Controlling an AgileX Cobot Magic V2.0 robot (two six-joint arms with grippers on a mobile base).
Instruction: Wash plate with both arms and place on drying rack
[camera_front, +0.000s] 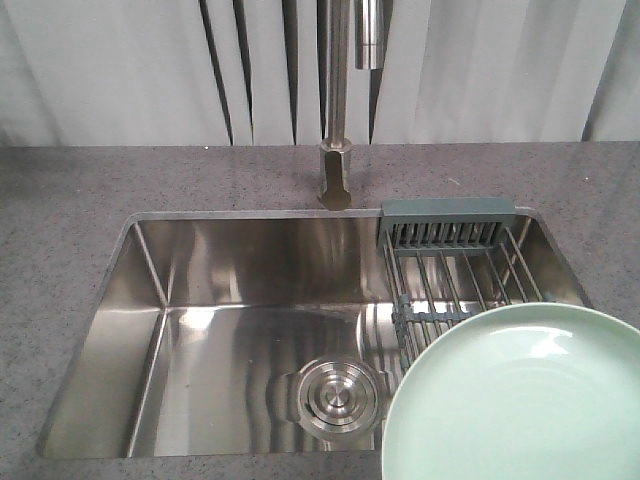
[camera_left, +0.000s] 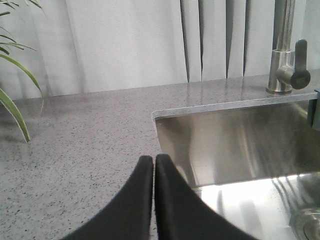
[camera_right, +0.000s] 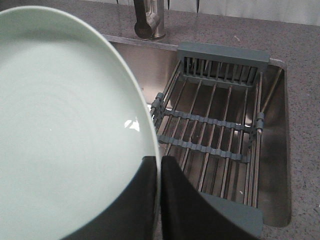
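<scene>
Edgewise, plate (camera_right: 65, 125) rim between the right end effector's (camera_right: 160, 161) fingers (camera_right: 186, 206).

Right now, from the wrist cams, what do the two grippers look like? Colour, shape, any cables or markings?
The left gripper has two matte black jaws, smooth, broad at the base and curving to narrow rounded tips. The right gripper has the same black, curved, tapering pair. No markings, labels or cables show on either. The arms themselves are out of frame in all three views.
</scene>
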